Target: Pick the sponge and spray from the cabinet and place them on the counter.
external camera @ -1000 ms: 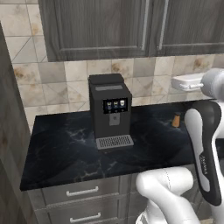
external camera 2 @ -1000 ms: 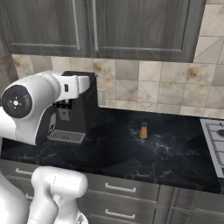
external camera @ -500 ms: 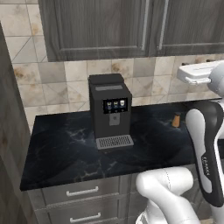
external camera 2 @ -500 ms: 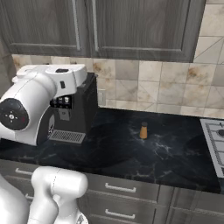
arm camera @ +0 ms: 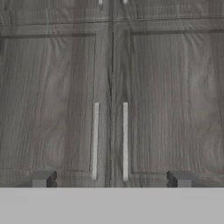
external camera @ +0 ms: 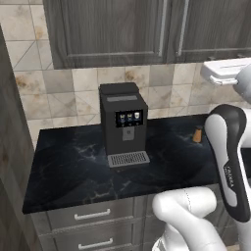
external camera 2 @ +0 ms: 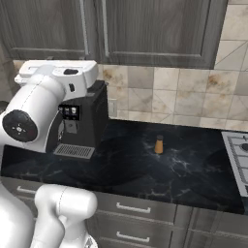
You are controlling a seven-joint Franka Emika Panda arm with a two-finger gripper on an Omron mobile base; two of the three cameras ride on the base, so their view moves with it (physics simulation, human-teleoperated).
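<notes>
Squarely before shut cabinet [arm camera: 65, 87] doors, wide-spread end effector [arm camera: 111, 178] (seemingly apart).

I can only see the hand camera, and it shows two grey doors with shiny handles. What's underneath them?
Observer: A black coffee machine stands on the counter, right under the cabinet.
Operator: Is anything else down there?
Observer: A little orange-brown shaker stands upright on the counter, to the machine's right and apart from it.
Operator: And further over?
Observer: A stove top starts at the counter's far right end.
</notes>
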